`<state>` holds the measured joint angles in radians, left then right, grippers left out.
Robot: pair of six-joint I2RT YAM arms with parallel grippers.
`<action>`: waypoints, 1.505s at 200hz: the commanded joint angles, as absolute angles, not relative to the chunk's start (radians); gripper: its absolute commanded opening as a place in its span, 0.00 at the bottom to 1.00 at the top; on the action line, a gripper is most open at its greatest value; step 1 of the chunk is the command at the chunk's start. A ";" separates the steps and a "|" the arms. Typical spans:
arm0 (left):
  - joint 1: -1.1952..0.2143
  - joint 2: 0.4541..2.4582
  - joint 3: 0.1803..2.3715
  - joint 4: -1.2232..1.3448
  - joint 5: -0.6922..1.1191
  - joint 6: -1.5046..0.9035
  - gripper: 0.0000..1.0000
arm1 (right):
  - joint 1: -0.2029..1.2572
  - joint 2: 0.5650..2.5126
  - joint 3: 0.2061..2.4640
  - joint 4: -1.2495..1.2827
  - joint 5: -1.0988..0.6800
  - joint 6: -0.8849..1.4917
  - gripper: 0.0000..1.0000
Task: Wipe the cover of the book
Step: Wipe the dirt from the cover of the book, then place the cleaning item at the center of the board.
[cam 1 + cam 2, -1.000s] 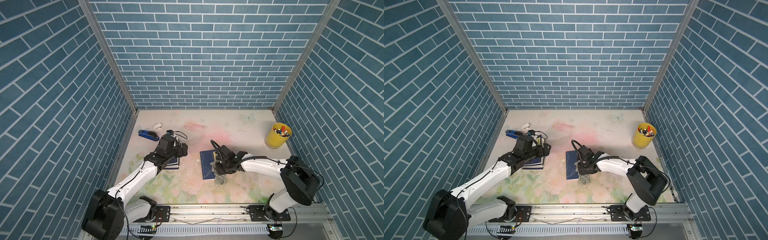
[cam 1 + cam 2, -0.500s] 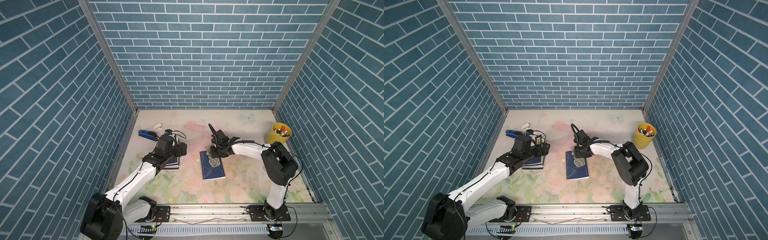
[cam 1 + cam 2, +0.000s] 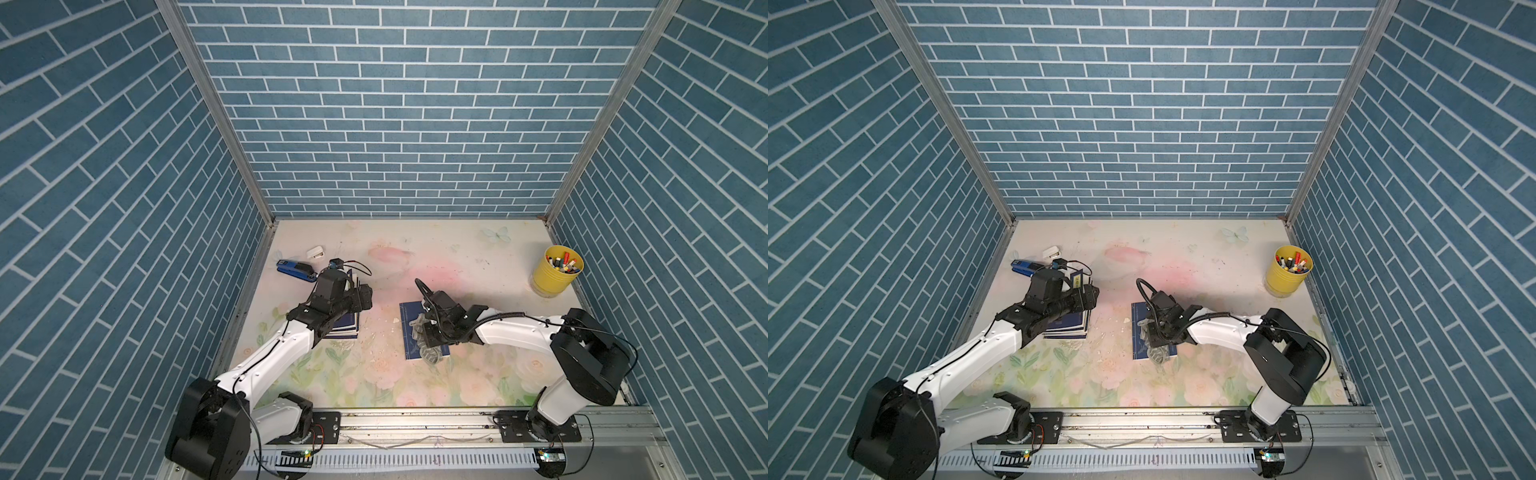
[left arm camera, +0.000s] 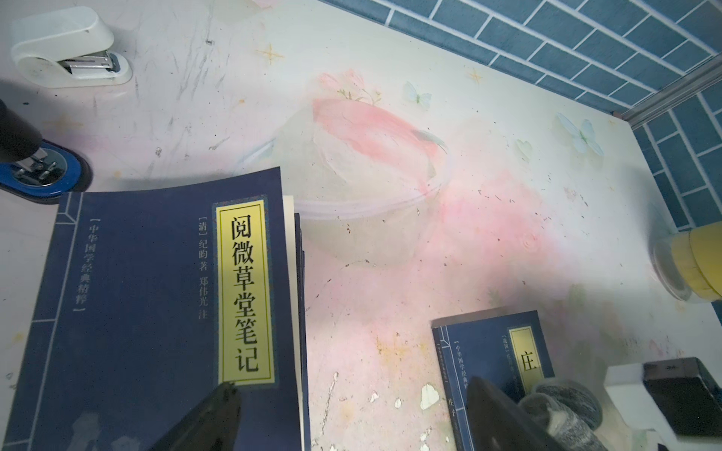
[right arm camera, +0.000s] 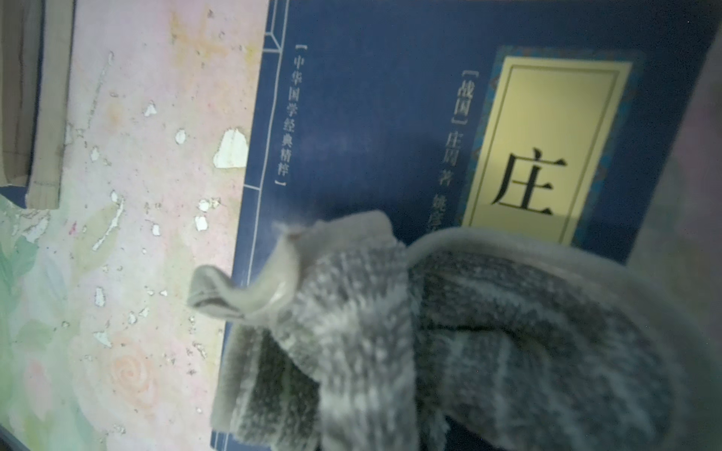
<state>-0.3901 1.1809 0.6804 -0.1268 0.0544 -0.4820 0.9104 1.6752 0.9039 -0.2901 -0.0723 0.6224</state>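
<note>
The book (image 3: 408, 316) (image 3: 1138, 316) is dark blue with a yellow title label and lies flat mid-table. My right gripper (image 3: 432, 332) (image 3: 1156, 332) is over its near half, shut on a grey knitted cloth (image 3: 428, 353) (image 3: 1156, 353) pressed onto the cover. In the right wrist view the cloth (image 5: 429, 332) hides the fingers and covers part of the book (image 5: 371, 117). My left gripper (image 3: 365, 297) (image 3: 1092, 297) (image 4: 353, 388) hangs open and empty above the right edge of a stack of similar blue books (image 4: 156, 293) (image 3: 347, 328).
A yellow cup of pens (image 3: 557, 276) stands at the right wall. A blue stapler (image 3: 295, 269) and a white stapler (image 3: 316, 252) lie at the back left. Pale flakes (image 3: 382, 332) dot the mat between the stack and the book. Brick walls close three sides.
My right gripper drew the cloth from the book's near end up to its far end and back toward the near half. The left arm has barely moved.
</note>
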 commanded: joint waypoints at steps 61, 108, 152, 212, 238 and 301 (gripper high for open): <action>-0.375 1.102 0.694 -0.158 0.055 -0.480 0.95 | 0.776 2.020 1.175 -0.478 -0.229 0.466 0.13; -0.372 1.164 0.701 -0.101 0.088 -0.494 0.96 | 0.855 1.891 0.963 -0.462 -0.235 0.506 0.13; -0.372 1.221 0.701 -0.072 0.092 -0.488 0.95 | 0.843 1.691 0.726 -0.460 -0.225 0.572 0.14; -0.374 1.197 0.656 -0.061 0.091 -0.522 0.94 | 0.673 1.906 0.965 -0.455 -0.221 0.476 0.15; -0.374 1.151 0.621 -0.064 0.089 -0.535 0.94 | 0.610 1.935 1.061 -0.499 -0.210 0.445 0.15; -0.378 1.174 0.602 -0.046 0.077 -0.523 0.94 | 0.390 1.784 1.096 -0.578 -0.129 0.405 0.16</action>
<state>-0.3782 1.1656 0.6071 -0.0631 0.0830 -0.5312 0.4530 1.8290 1.1065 -0.4206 -0.2638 0.4625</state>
